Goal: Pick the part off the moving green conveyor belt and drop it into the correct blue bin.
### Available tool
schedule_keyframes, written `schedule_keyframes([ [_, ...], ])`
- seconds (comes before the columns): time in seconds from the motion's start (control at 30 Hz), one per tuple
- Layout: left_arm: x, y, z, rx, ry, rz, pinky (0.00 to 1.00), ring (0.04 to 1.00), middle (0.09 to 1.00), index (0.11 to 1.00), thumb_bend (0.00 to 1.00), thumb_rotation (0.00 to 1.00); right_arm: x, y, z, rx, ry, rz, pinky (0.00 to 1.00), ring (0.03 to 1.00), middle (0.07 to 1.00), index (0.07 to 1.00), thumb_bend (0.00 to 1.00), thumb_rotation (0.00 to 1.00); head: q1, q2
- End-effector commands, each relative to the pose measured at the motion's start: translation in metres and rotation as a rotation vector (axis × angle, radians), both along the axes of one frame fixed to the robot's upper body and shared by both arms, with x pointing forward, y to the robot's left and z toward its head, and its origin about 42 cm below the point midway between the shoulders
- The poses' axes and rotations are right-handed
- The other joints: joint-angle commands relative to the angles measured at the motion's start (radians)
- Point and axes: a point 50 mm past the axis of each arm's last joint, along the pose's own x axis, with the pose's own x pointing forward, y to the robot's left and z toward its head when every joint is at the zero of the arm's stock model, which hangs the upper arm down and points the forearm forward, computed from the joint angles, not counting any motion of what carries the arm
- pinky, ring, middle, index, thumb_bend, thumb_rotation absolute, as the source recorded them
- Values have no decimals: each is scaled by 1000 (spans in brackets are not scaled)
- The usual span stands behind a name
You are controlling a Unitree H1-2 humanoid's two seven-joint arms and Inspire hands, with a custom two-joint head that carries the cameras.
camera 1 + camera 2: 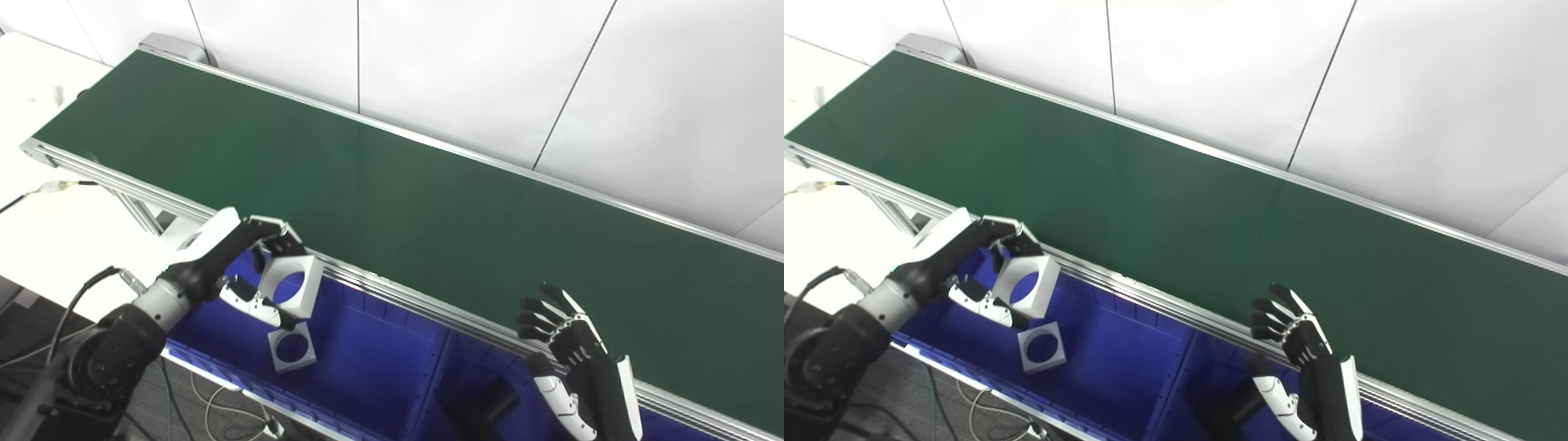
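My left hand (245, 269) is shut on a white square part with a round hole (293, 288), holding it tilted above the left blue bin (367, 361). A second white square part with a round hole (292, 348) lies on that bin's floor just below. My right hand (572, 361) is open and empty, fingers spread, raised at the near rail of the green conveyor belt (392, 190) over the right blue bin (465, 380). No part shows on the belt.
A dark part (490, 401) lies in the right bin. The belt's aluminium rail (429, 312) runs between bins and belt. A white table (49, 233) with a cable stands at the left; white wall panels stand behind the belt.
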Motion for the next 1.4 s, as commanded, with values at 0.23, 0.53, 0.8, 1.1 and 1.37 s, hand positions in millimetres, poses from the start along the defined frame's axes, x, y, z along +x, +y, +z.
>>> schedule_keyframes([
  [0.23,-5,-4,-34,30,56,25,370,460,523,498,477,0,0,-7,14,25,-44,-15,636,714,766,856,599,608,30,10],
  [0.53,-2,-6,-79,77,119,23,341,441,509,521,475,0,0,-11,17,13,-47,-22,624,703,760,852,600,617,55,14],
  [0.8,1,-10,-109,93,146,33,350,442,505,518,476,0,1,-12,19,14,-46,-16,625,706,763,852,583,592,60,12],
  [1.1,6,-6,-109,114,129,40,350,433,498,521,476,0,1,-10,18,12,-45,-12,627,708,763,852,583,593,50,4],
  [1.37,9,-3,-99,100,126,63,352,432,495,528,476,0,0,-8,17,18,-45,-13,627,704,761,850,591,594,43,0],
])
